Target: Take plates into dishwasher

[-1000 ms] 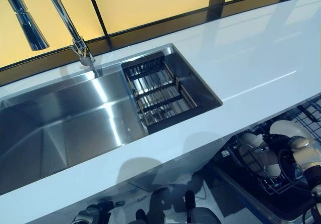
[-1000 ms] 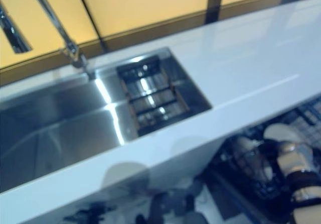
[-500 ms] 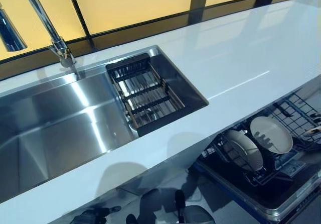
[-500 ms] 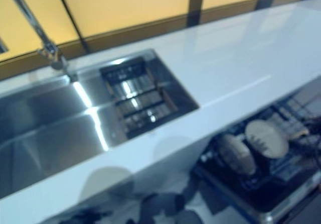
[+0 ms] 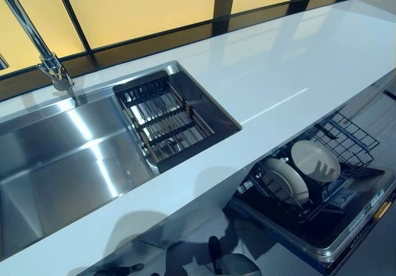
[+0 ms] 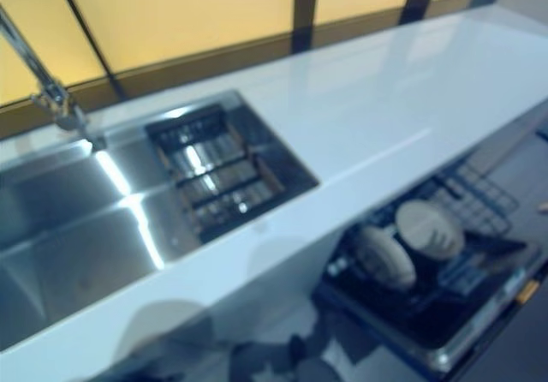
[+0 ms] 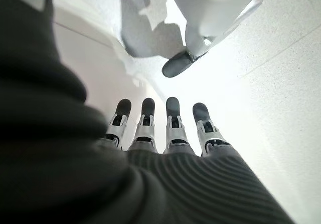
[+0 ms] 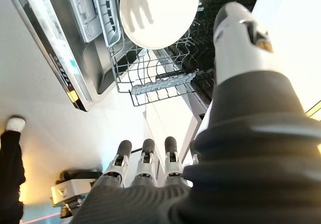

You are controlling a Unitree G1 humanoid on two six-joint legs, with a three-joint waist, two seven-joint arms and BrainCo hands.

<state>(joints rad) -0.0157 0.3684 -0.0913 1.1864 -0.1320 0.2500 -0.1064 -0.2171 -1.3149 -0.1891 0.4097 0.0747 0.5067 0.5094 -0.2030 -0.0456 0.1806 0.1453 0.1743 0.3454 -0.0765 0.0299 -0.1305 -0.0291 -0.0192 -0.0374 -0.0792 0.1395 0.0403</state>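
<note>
Plates: two white plates stand on edge in the pulled-out dishwasher rack (image 5: 346,141), below the front edge of the counter (image 5: 291,65). The left plate (image 5: 286,180) and the right plate (image 5: 315,160) are just beside each other and lean in the same direction.
Change: one second ago the right hand was down in the rack, at the plates. Half a second ago only its fingertips still showed at the right edge of the head views, and the plates stood alone. Now they stand the same way, so it seems they were released and are stable.
View: the whole picture has shifted between the moments, sink and counter together. This is the camera turning, not the things moving.
Right hand: the right hand (image 8: 145,169) hangs away from the rack with straight, relaxed fingers and holds nothing. Its wrist view shows one plate (image 8: 159,13) in the wire rack, well apart from the fingertips.
Left hand: the left hand (image 7: 168,128) is low by the floor, fingers straight, empty.
Sink: the sink (image 5: 68,158) and its drain basket (image 5: 164,120) show no plate, and the counter shows none.
Meaning: I judge this placing step is finished. If no more plates wait outside the views, the task is near its end.
</note>
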